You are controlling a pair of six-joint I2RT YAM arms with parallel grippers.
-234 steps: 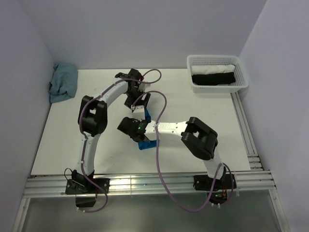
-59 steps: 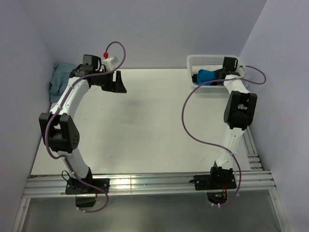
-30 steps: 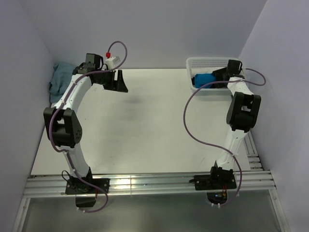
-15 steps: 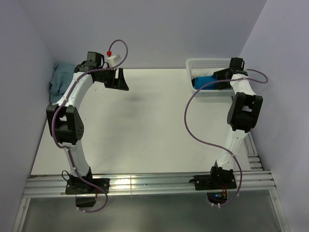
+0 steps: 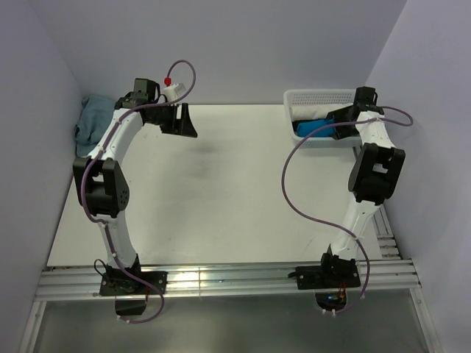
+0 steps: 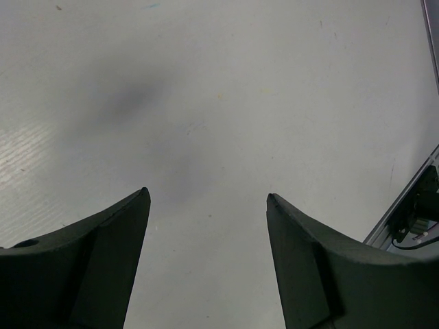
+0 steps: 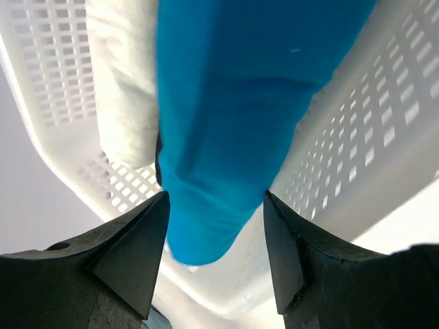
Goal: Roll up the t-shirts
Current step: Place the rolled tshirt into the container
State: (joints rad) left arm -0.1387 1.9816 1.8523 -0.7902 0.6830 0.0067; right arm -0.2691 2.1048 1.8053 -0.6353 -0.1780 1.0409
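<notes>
Right tool (image 7: 212, 199) is inside the white mesh basket (image 5: 320, 92) at the far right corner of the bench (image 5: 235, 191). Turquoise-blue tee (image 7: 233, 103), rolled up, lies in the basket with its near end between the two fingers (image 7: 130, 253). The fabric fills only part of the gap. The fingers are partly apart, and I cannot tell whether they press the roll or just flank it. A white fabric roll (image 7: 123, 89) lies alongside the blue tee, touching it, toward the basket's far wall in the top view.

Left tool (image 6: 208, 202) is spread wide with nothing between the fingers. It hangs over bare bench near the far left; the wrist view shows only the bench surface below and a rail (image 6: 411, 216) at the lower right edge. A crumpled grey-teal cloth (image 5: 92, 121) sits in the far left corner against the wall, apart from the left tool.
</notes>
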